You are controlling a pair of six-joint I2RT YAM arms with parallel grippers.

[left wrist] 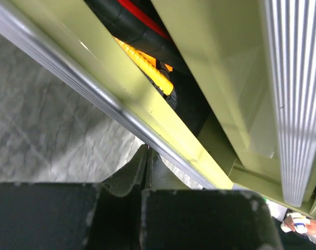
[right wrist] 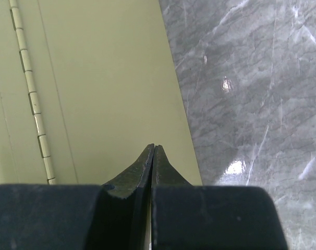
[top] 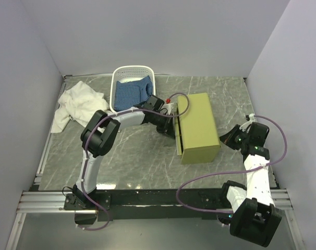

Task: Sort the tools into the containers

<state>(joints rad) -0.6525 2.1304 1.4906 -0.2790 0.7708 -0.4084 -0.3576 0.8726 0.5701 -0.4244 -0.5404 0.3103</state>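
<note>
The olive-green drawer chest (top: 198, 126) stands right of centre. Its drawer is pulled out a little on the left side. In the left wrist view the gap shows tools inside: a yellow handle (left wrist: 147, 65), a red one (left wrist: 142, 15) and black parts. My left gripper (top: 168, 124) is shut and empty, its tips (left wrist: 147, 152) against the drawer's metal front rim (left wrist: 95, 91). My right gripper (top: 229, 138) is shut and empty at the chest's right side, its tips (right wrist: 154, 148) over the green panel (right wrist: 106, 78). The white basket (top: 121, 75) with blue fabric (top: 131, 92) stands at the back.
A white cloth (top: 77, 107) lies at the back left. A small red piece (top: 169, 99) shows by the left wrist cable; I cannot tell what it is. A hinge (right wrist: 33, 104) runs down the chest panel. Walls close in the table on three sides.
</note>
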